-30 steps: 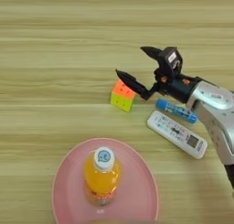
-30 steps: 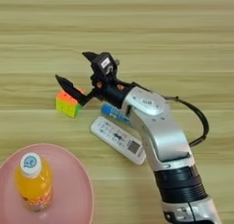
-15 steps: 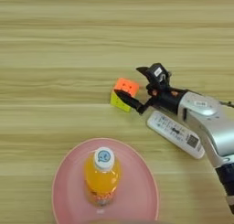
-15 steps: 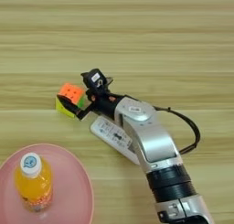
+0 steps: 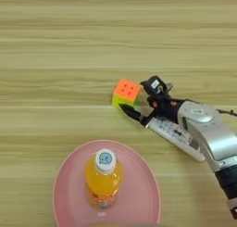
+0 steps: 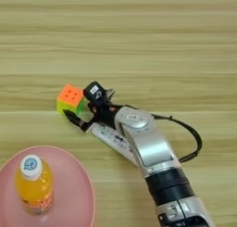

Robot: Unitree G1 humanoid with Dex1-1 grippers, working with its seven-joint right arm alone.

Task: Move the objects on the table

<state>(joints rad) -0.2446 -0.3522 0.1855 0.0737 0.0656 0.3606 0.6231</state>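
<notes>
Nearest, a pink plate lies on the wooden table at the near left, and a juice bottle stands upright on it, white cap up, so the plate serves as its base. Beyond and to the right, a white remote lies flat at a slant, partly under the silver forearm, which reaches in from the near right and passes over it. No blue tube shows; it may be hidden beneath the arm.

Farther still, the cube sits on the table, orange face up. The gripper is at its right side, fingers spread: one black finger runs along the cube's near edge, the other sits by its far right corner. The cube looks bracketed rather than clamped, and I cannot tell whether either finger touches it. The placing suggests a grasp about to close.
</notes>
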